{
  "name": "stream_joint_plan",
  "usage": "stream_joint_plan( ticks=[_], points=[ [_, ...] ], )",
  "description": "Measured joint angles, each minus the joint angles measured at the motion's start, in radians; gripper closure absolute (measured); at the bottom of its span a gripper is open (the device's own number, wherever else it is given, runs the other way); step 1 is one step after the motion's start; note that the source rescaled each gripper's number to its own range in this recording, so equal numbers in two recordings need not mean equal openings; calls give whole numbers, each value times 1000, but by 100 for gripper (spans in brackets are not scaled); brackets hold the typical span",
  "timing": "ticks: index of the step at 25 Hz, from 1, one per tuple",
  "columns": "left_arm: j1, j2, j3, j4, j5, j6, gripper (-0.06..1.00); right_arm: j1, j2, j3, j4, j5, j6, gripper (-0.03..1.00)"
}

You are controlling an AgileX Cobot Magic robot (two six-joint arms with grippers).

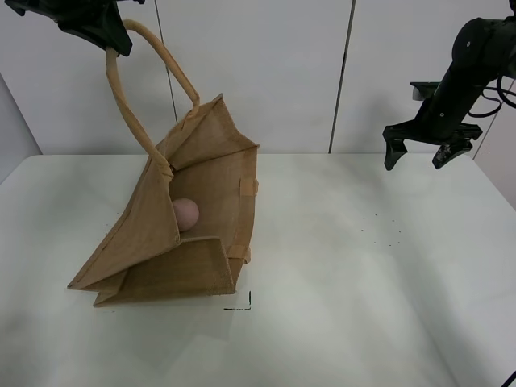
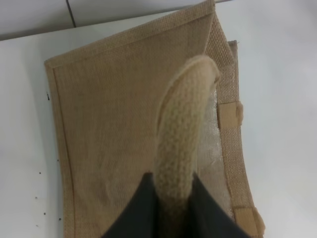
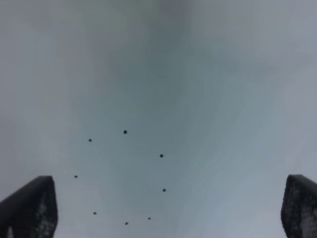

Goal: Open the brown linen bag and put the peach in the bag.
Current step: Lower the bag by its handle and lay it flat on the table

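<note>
Left gripper (image 1: 115, 39) clamps handle (image 1: 125, 106) of brown linen bag (image 1: 137, 234); bag tipped, mouth facing right, peach (image 1: 185, 214) inside. Right gripper (image 1: 417, 157) spread, empty.

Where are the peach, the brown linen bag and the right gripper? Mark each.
peach (image 1: 185, 214): exterior high view, pink side.
brown linen bag (image 1: 173, 278): exterior high view, lower side panel.
right gripper (image 1: 414, 162): exterior high view, midway between fingertips.

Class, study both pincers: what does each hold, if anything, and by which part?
The left pincer grips the brown linen bag by the top of one beige loop handle. The right pincer is open and holds nothing.
</note>
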Motion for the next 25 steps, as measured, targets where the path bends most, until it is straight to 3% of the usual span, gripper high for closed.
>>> stream_joint_plan(
  ticks=[4,8,20,25],
  points=[
    [0,0,0,0,0,0,94,3,-69,81,13,-1,0,-3],
    [0,0,0,0,0,0,94,3,-245,297,16,-2,-4,-3],
    [0,0,0,0,0,0,94,3,-1057,1065,9,1,-49,-3],
    [0,0,0,0,0,0,94,3,-1419,1269,5,-105,-46,-3]
  ],
)
